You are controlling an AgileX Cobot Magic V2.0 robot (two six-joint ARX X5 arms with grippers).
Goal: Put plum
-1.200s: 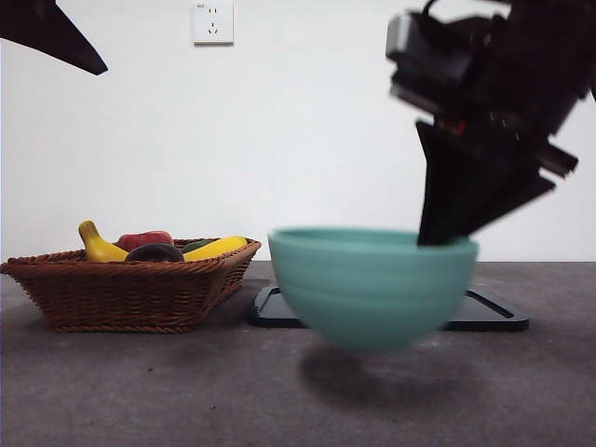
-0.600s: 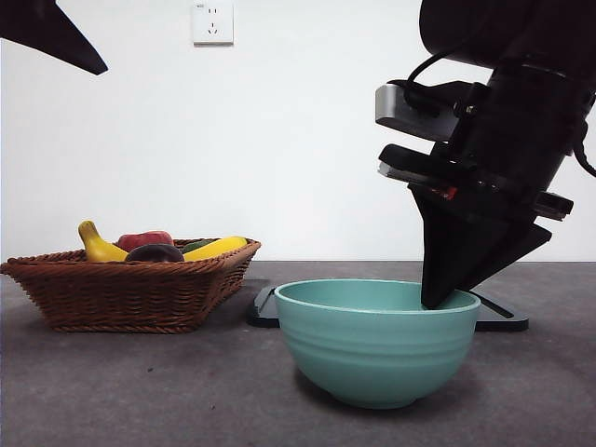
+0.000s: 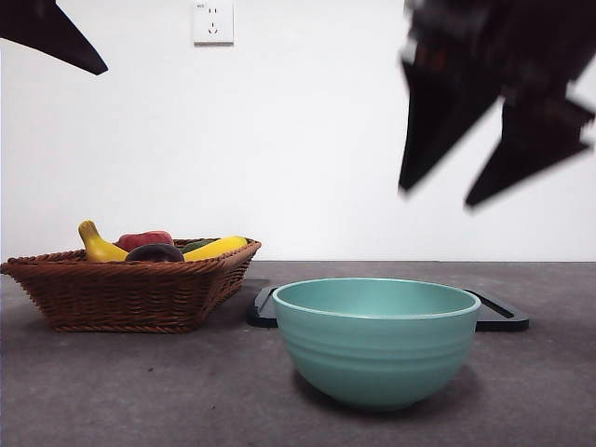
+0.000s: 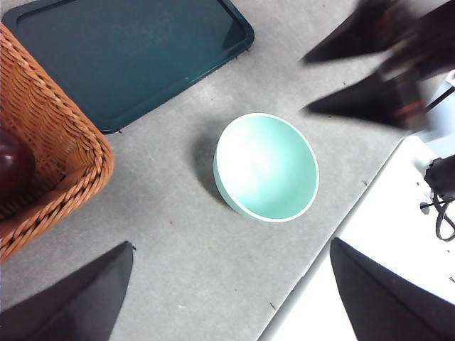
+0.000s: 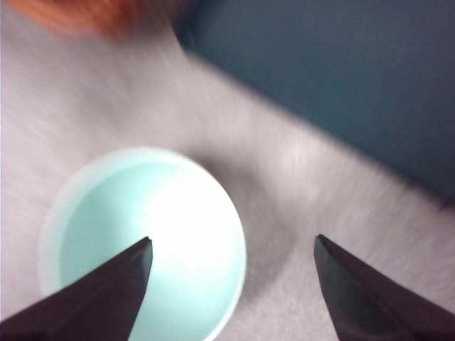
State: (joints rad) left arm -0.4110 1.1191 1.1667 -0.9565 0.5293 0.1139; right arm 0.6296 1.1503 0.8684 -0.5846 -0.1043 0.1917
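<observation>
The plum is dark maroon and lies in the wicker basket at the left, among other fruit. In the left wrist view only its edge shows inside the basket. A teal bowl stands empty on the table in front of a black tray. My right gripper is open and empty, blurred, high above the bowl's right side. Its wrist view looks down at the bowl past its open jaws. My left gripper is open and waits high up.
The basket also holds a yellow banana, a red apple and another yellow fruit. The dark tray lies flat behind the bowl. The table's edge and a white surface lie beyond the bowl.
The right gripper lowered the bowl onto the table, let go of its rim and rose up, now open. The left arm has not moved.
</observation>
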